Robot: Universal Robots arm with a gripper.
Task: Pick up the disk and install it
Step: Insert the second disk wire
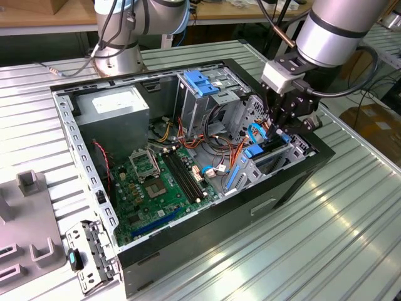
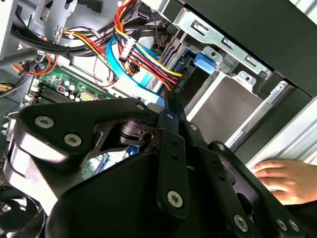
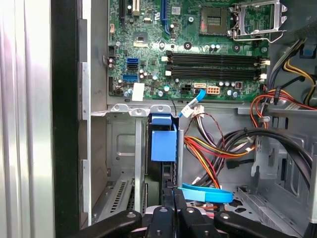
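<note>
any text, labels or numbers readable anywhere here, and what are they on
None can be read.
White sticker on the power supply box: print too small to read.
Motherboard: white markings on the green board in the first wrist view, too small to read.
Small white tag at the board's edge: blank or too blurred to tell.
Disk standing in its bay, near the gripper: blue rail faces the camera, no label visible.

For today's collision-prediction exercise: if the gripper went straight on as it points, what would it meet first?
Probably the disk, its blue rail directly ahead of the gripper in the drive bay; depth is unclear.
</note>
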